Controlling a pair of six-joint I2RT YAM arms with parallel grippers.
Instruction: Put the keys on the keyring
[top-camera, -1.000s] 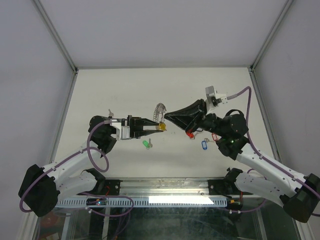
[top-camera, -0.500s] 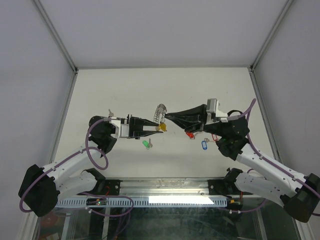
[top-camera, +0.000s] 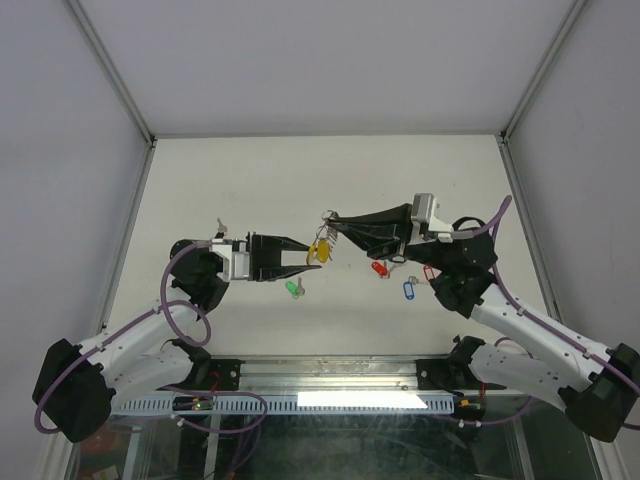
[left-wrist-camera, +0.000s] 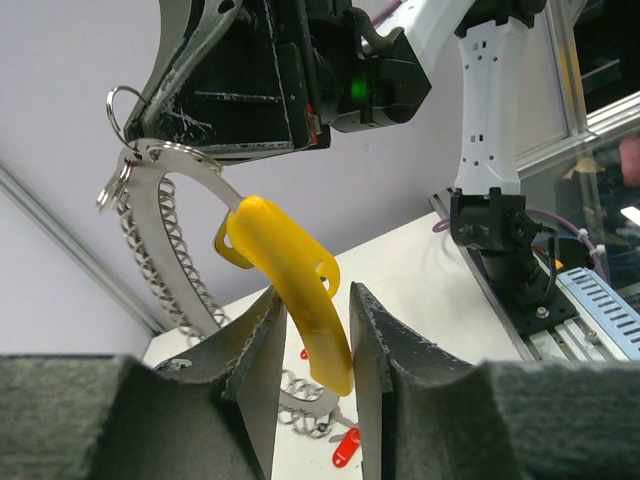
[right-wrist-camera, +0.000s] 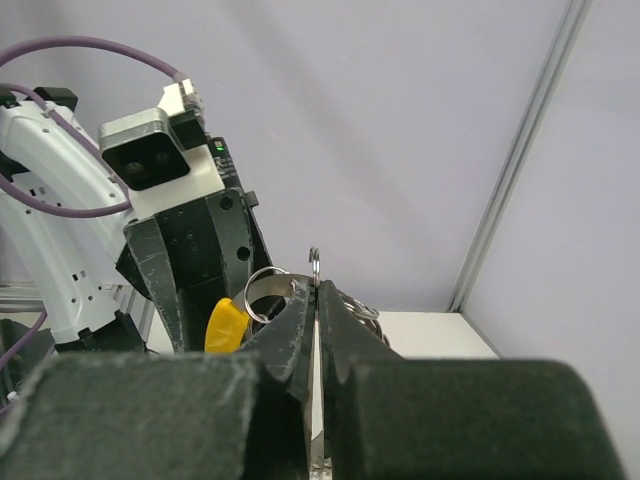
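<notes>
My right gripper (top-camera: 327, 216) is shut on the thin metal edge of the keyring (top-camera: 329, 224), held above the table; the coiled silver ring (left-wrist-camera: 150, 225) curves down from its jaws. A key with a yellow tag (top-camera: 318, 250) hangs from the ring. My left gripper (top-camera: 311, 256) stands slightly open around that yellow tag (left-wrist-camera: 297, 285): the tag leans on one finger, with a gap to the other. On the table lie a green-tagged key (top-camera: 293, 288), a red-tagged key (top-camera: 378, 268) and a blue-tagged key (top-camera: 408, 290). The right wrist view shows the ring's edge (right-wrist-camera: 314, 262) pinched between the shut right gripper (right-wrist-camera: 316, 292).
A small loose key (top-camera: 220, 226) lies at the left of the white table (top-camera: 250, 180), beyond the left arm. Another red-ringed tag (top-camera: 430, 272) sits under the right arm. Grey walls with metal posts enclose the table on three sides.
The left jaws have widened and drawn back a little to the left, loosening on the yellow tag. The tag now dangles lower from the keyring, which the right gripper has turned and lifted slightly.
</notes>
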